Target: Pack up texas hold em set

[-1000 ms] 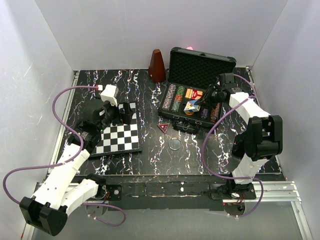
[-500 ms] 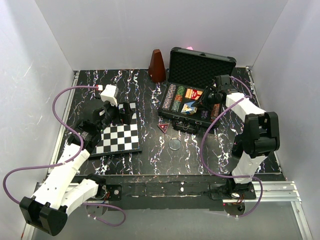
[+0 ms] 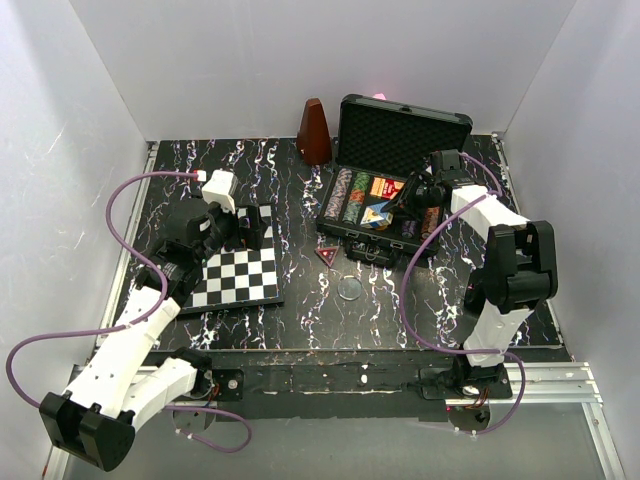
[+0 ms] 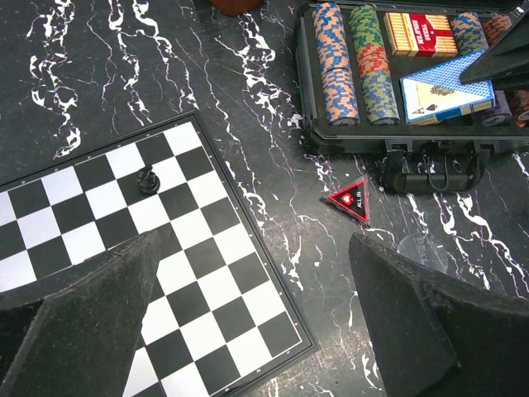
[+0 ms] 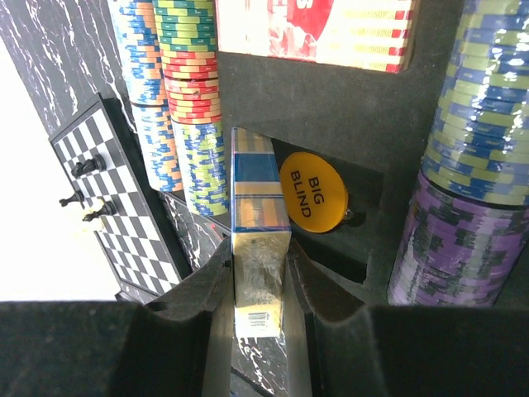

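Observation:
The black case (image 3: 352, 232) stands open at the back right, its foam-lined lid (image 3: 400, 130) upright. It holds rows of striped chips (image 4: 335, 62) and a red card box (image 4: 426, 33). My right gripper (image 3: 402, 203) is shut on a blue card box (image 5: 259, 215), held on edge just over the case's front slot beside a yellow BIG BLIND button (image 5: 312, 192). The box also shows in the left wrist view (image 4: 442, 87). A red triangular ALL IN button (image 4: 351, 198) lies on the table in front of the case. My left gripper (image 4: 256, 314) is open and empty over the chessboard's corner.
A black-and-white chessboard (image 3: 240, 278) with a black piece (image 4: 148, 179) lies at the left. A brown metronome (image 3: 314, 131) stands left of the case lid. A clear round disc (image 3: 350, 288) lies on the table in front of the case. White walls close in three sides.
My right gripper has carried the blue card box a little left and down into the case. The left arm has not moved.

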Robot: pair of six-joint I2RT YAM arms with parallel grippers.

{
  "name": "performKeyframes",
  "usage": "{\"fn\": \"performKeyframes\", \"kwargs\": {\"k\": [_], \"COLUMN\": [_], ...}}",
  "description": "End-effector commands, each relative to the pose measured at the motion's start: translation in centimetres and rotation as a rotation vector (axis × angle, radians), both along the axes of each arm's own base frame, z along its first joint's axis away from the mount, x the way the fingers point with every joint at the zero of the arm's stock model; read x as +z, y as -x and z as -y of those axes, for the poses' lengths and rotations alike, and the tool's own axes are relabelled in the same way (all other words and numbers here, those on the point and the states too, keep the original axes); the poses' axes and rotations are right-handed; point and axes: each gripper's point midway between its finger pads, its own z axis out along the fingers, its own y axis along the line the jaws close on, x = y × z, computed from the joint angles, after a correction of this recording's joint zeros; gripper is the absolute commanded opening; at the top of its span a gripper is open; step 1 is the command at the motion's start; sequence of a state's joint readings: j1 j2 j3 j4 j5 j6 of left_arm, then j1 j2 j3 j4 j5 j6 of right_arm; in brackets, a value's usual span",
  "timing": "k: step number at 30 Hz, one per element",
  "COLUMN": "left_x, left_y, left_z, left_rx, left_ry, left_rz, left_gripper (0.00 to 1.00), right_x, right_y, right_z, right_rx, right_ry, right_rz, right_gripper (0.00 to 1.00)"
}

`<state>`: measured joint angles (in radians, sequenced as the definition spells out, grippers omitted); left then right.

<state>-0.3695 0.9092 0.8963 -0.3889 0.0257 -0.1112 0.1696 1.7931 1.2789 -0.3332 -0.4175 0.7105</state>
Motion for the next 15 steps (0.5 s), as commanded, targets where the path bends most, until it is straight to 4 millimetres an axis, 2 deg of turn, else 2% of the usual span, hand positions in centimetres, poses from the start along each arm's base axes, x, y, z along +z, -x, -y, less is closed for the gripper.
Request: {"fn": "performKeyframes", "kwargs": {"k": [1,7,11,13,15], "left_x": [1.1,0.9,0.9,0.9,0.7], "left_y": [-0.2,-0.3,-0.3,-0.3,-0.4], "left_z": [-0.2,-0.1,-0.1,0.0,0.0], "left_rx": [0.007,0.005,0.004,0.001,0.000], "left_ry": [-0.008,-0.010,-0.010,-0.009,-0.010], "left_rz": [0.025,0.019,0.017,0.017,0.009], "left_gripper": [0.98,0.98,0.98,0.98,0.98], "right_x": [0.2,-0.7,-0.6,-0.3,-0.1], "right_y": [-1.2,-1.2,-1.0,-0.9,-0.7], "right_z": [-1.2,-0.1,0.7,1.4,2.2], "right_rx": [0.039,0.025,0.015,0.001,-0.006], "right_ry": [-0.041,0.032,0.087,0.128,0.172], "right_rz": [0.051,0.054,0.073,0.082,0.089], "right_gripper": [0.01,0.01,0.30,0.40,0.58]}}
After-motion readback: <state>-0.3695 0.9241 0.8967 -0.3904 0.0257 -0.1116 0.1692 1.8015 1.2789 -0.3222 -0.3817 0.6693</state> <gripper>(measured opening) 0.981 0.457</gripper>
